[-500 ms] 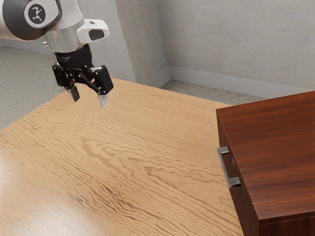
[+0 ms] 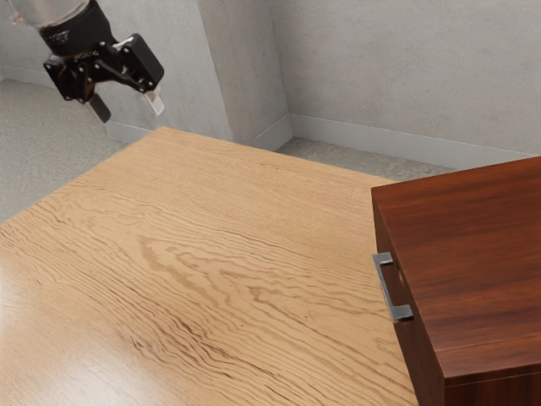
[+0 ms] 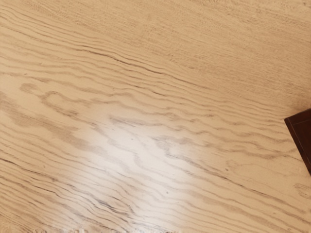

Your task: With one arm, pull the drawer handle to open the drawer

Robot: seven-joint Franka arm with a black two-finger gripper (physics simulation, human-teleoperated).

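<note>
The metal drawer handle [image 2: 391,288] is sitting high on the front face of the dark wooden cabinet [image 2: 473,254], a slim bar standing off the wood on two short posts. The drawer front is looking flush, not yet drawn out. The bar is reading as rigid and smooth, likely slippery under a loose pinch, so the best hold is probably across its middle, between the posts, where the gap behind it is leaving room for one finger. The drawer is likely sliding with some resistance, calling for a straight pull away from the cabinet rather than an angled tug. The cabinet's top edge is running just above the handle and will need clearing on approach. The pale wooden counter [image 2: 211,271] is stretching out bare in front of the cabinet, offering open room for both reach and pull. The gripper [image 2: 127,106] is hanging well apart from the cabinet, high over the counter's far edge, fingers spread wide and holding nothing.
</note>
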